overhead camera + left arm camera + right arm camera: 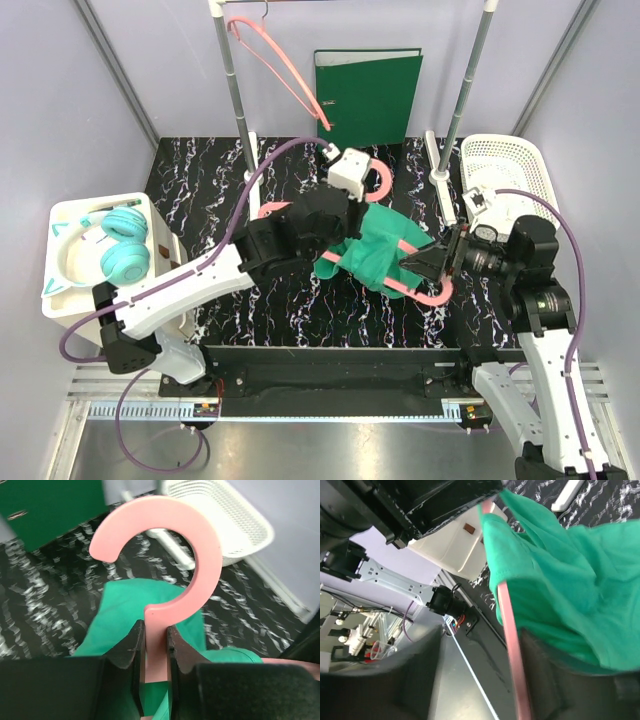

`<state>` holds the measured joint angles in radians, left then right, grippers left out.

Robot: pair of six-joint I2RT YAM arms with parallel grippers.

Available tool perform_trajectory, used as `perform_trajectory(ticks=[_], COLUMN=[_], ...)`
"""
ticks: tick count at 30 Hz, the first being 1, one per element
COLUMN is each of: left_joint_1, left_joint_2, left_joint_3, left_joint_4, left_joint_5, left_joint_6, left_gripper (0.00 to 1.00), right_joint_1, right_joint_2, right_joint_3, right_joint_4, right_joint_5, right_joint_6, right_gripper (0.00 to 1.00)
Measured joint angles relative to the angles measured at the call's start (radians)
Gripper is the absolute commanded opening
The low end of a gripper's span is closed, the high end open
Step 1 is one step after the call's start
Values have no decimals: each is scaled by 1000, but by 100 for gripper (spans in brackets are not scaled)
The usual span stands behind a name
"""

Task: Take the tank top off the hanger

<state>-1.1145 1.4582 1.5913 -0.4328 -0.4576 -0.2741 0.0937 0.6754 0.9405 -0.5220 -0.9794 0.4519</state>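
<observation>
A green tank top [378, 252] hangs on a pink hanger [425, 292] held above the black marbled table [200, 190]. My left gripper [335, 215] is shut on the hanger's neck [156, 645], just below the hook [202, 545]; the green cloth [125, 612] drapes under it. My right gripper [432, 262] is at the tank top's right side. In the right wrist view its jaws [480, 680] stand wide apart. The pink hanger bar [512, 650] runs along the right finger [560, 685], and the cloth [570, 580] lies behind that finger.
A second pink hanger [285, 62] hangs on the rack between two poles [235, 90]. A green folder [368, 95] stands at the back. A white basket [505, 170] is at the right. Teal headphones [122, 250] lie on a white box [60, 215] at the left.
</observation>
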Motion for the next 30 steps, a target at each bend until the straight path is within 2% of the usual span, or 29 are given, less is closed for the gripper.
perform_trajectory(ticks=[3,7,12,16,21,27,29,30], left_joint_1=[-7,-14,-18,-17,-16,-9,-7,-5], left_joint_2=[-47,-124,-180,-183,-191,-227,-231,-232], left_joint_3=[-83,-178,-228,-252,-280,-310,-310,-310], left_joint_4=[8,11,30,40,42,40,41,41], left_joint_5=[-115,-243,-359,-432,-483,-516,-521,-522], left_joint_6=[-10,-19,-21,-18,-17,-17,-17,-16], left_gripper=[0,0,0,0,0,0,0,0], right_joint_1=[1,3,35,196,309,505,549,567], right_joint_2=[43,122,189,265,307,359,376,382], right_joint_3=[6,34,105,203,288,317,317,317], right_joint_4=[-19,-104,-181,-192,-188,-159,-155,-155], right_joint_5=[32,156,296,414,539,693,727,738], right_joint_6=[-10,-48,-79,-81,-76,-59,-58,-58], right_gripper=[89,90,90,90,89,90,86,81])
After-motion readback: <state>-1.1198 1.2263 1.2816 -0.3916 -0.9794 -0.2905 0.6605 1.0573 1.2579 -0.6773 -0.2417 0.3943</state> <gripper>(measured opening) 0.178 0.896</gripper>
